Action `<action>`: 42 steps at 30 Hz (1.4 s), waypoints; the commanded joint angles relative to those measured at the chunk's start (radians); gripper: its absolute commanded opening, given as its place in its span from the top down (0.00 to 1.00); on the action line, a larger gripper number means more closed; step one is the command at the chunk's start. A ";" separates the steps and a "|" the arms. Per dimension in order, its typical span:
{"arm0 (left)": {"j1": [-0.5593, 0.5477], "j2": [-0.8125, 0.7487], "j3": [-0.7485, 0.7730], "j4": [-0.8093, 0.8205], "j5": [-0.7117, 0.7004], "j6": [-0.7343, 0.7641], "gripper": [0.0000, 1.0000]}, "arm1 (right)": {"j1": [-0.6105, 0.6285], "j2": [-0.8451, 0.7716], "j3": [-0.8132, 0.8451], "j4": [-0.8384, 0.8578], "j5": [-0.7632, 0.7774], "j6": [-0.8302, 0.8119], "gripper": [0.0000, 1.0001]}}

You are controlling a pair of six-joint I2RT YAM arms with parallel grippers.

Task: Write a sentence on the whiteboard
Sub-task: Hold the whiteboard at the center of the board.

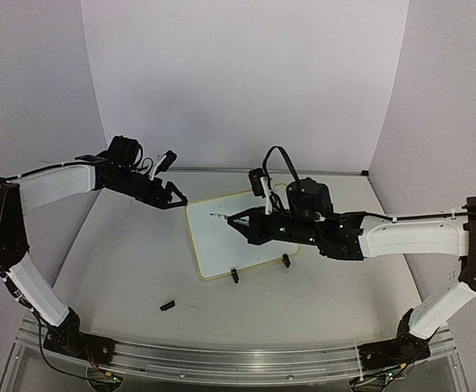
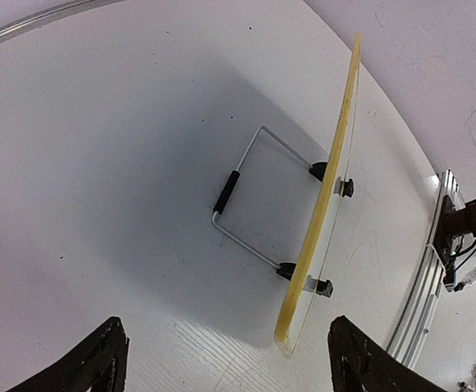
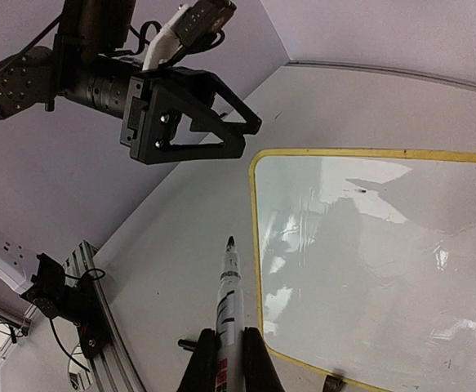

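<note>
The whiteboard (image 1: 238, 241) stands tilted on its wire stand in the middle of the table, its face white with a pale-yellow rim. No sentence is in view on it; only a tiny dark speck (image 3: 360, 190) shows. My right gripper (image 1: 250, 222) is shut on a white marker (image 3: 229, 306), whose black tip points past the board's left rim. My left gripper (image 1: 172, 197) hangs open just off the board's far left corner. In the left wrist view the board's yellow edge (image 2: 327, 204) is edge-on between the spread fingers (image 2: 99, 359), untouched.
A small black marker cap (image 1: 167, 305) lies on the table in front of the board. The wire stand (image 2: 242, 204) and two black clip feet (image 1: 234, 276) prop the board. A metal rail (image 1: 238, 361) runs along the near edge. Purple walls close the back.
</note>
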 commanded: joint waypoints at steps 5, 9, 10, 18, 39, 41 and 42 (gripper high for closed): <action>0.017 0.085 0.063 -0.064 0.241 0.100 0.25 | 0.015 0.124 0.133 0.053 0.049 -0.041 1.00; 0.016 0.094 0.058 -0.056 0.284 0.102 0.42 | 0.016 0.167 0.176 0.053 0.066 -0.048 1.00; 0.016 0.095 0.058 -0.053 0.298 0.102 0.47 | 0.017 0.181 0.186 0.050 0.071 -0.050 1.00; 0.013 0.107 0.051 -0.023 0.350 0.090 0.67 | 0.018 0.248 0.246 0.010 0.103 -0.062 1.00; 0.006 0.134 0.054 -0.043 0.298 0.145 1.00 | 0.017 0.336 0.320 -0.005 0.092 -0.080 1.00; 0.005 0.134 0.055 -0.046 0.299 0.149 1.00 | 0.017 0.342 0.324 -0.005 0.098 -0.079 1.00; 0.006 0.134 0.055 -0.047 0.299 0.150 1.00 | 0.017 0.344 0.326 -0.005 0.101 -0.081 1.00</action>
